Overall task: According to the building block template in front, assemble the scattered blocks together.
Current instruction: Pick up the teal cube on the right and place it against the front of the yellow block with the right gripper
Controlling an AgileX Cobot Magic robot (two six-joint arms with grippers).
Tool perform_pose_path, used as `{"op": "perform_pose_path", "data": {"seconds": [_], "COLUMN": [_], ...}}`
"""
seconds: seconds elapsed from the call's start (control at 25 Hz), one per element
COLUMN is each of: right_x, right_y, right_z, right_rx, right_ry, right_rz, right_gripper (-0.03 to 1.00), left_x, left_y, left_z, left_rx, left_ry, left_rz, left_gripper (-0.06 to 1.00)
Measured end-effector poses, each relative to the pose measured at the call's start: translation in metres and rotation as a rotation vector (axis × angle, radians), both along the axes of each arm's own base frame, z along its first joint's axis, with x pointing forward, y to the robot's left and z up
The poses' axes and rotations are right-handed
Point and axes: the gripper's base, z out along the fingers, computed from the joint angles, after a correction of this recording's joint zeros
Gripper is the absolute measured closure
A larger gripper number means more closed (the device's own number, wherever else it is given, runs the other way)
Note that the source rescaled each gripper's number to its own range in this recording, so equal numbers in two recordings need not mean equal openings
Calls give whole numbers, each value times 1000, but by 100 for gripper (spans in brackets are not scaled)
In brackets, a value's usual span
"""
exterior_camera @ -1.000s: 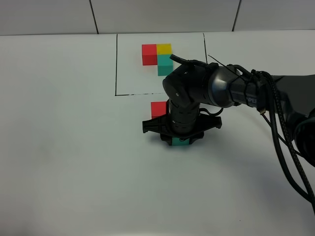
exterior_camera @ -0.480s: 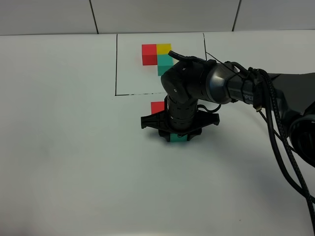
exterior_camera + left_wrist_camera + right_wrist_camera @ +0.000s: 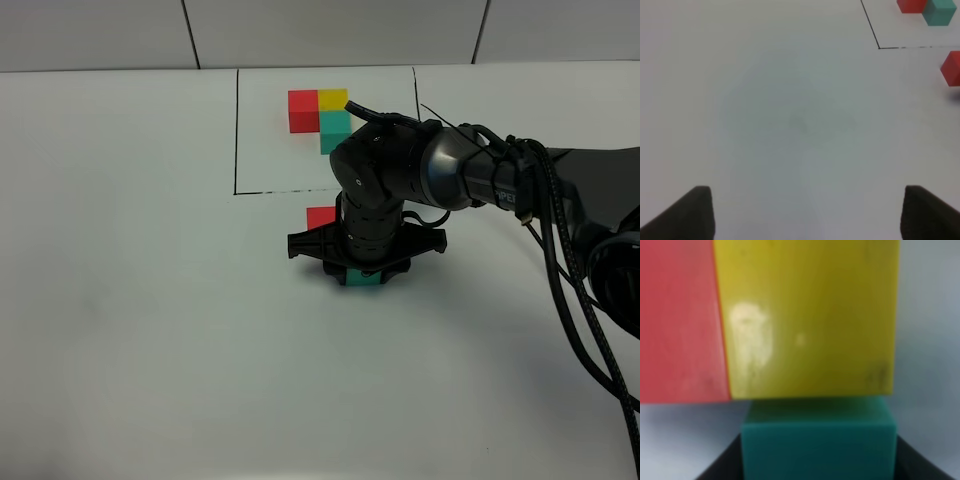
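Your right gripper (image 3: 362,272) clamps the teal cube (image 3: 819,442), pressed to the yellow cube (image 3: 807,320) ahead; red cube (image 3: 680,322) adjoins yellow. Matches the template (image 3: 322,115); only release remains. Left gripper (image 3: 805,212) gapes, holding nothing.

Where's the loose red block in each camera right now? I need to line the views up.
Exterior high: loose red block sits just below the black frame line, partly behind the right arm.
Left wrist: at the right edge, just outside the frame's corner.
Right wrist: fills the left side, touching the yellow block, with the teal block in front between the tool's fingers.
Shared landmark: the black frame line in the exterior and left wrist views.
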Motion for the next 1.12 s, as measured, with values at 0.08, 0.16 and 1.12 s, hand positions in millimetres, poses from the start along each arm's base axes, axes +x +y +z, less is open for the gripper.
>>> {"op": "perform_pose_path", "data": {"seconds": [0.08,0.16,1.12], "right_x": [1,1,3], "right_y": [0,0,1], "right_z": [0,0,0], "right_rx": [4,6,10], "right_ry": [-5,-7,-25], "right_rz": [-1,-1,5], "right_gripper": [97,97,97], "left_x": [0,0,0], "left_y": [0,0,0], "left_z": [0,0,0], "left_rx": [0,0,0], "left_ry": [0,0,0], "left_rz": [0,0,0], "left_gripper": [1,1,1]}}
